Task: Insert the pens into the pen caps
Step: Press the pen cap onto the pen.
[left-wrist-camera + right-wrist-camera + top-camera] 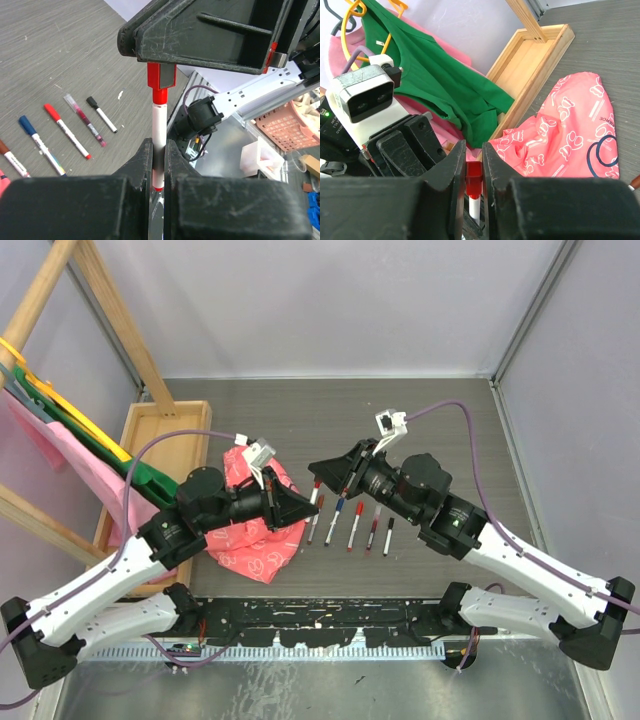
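Leftmost, a wooden tray (165, 440) lies on the grey table (430, 430), with a green garment (435, 85) hanging over it from a hanger. Just right of the tray lies a crumpled pink patterned cloth (255, 545); the left arm's wrist hangs over it.

The left gripper (159, 150) has its fingers pressed onto the white barrel of a red pen (159, 125), pinching it near its lower end. The pen is held up off the table and points straight at the other gripper. Its red collar runs up into a red cap (161, 80) that sits in line with it. The right gripper (474, 167) faces the left one, and its two fingers squeeze that cap from both sides, with the white barrel showing just below it. From overhead a gap parts the two grippers' tips, and the held pen shows across it. In the left wrist view the right gripper's black body covers the top of the cap.

To the right, under and beyond the right gripper, a row of pens (355, 527) lies side by side on the table. From left to right their caps are brown, blue, red, dark red and black.
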Tool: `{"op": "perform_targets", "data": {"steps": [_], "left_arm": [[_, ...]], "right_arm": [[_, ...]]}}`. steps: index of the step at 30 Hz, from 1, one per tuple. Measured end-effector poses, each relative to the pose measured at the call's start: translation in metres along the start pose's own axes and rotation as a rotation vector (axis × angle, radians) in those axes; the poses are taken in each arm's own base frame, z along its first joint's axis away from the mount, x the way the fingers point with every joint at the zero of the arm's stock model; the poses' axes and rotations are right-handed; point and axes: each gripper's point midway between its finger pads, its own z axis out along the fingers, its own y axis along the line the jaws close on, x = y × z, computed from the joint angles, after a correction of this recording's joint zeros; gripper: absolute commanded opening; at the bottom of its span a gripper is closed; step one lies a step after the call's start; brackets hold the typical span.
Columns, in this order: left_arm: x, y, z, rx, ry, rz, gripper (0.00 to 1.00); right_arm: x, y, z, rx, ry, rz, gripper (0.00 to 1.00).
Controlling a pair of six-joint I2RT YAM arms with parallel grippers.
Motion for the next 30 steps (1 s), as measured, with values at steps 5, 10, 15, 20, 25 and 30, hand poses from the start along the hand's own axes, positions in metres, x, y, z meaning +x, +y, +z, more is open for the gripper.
{"op": "perform_targets", "data": {"steps": [5, 10, 15, 20, 25, 30], "left_arm": [[-0.003, 0.001, 0.000, -0.033, 0.024, 0.019, 0.00], [0.001, 0.003, 0.005, -0.058, 0.089, 0.032, 0.00], [0.009, -0.001, 0.006, -0.055, 0.157, 0.025, 0.00], [0.023, 0.000, 0.001, -0.062, 0.220, 0.014, 0.00], [0.036, 0.002, -0.007, -0.086, 0.284, -0.005, 0.00], [0.054, 0.006, -0.021, -0.130, 0.378, -0.040, 0.00]], "right_arm": [[0.001, -0.001, 0.000, -0.003, -0.008, 0.005, 0.00], [0.008, -0.006, -0.003, 0.035, -0.052, 0.011, 0.00], [0.020, -0.009, -0.008, 0.076, -0.110, 0.037, 0.00], [0.038, -0.013, -0.014, 0.117, -0.161, 0.096, 0.00], [0.056, -0.017, -0.015, 0.160, -0.186, 0.137, 0.00], [0.080, -0.022, -0.016, 0.187, -0.181, 0.173, 0.00]]}}
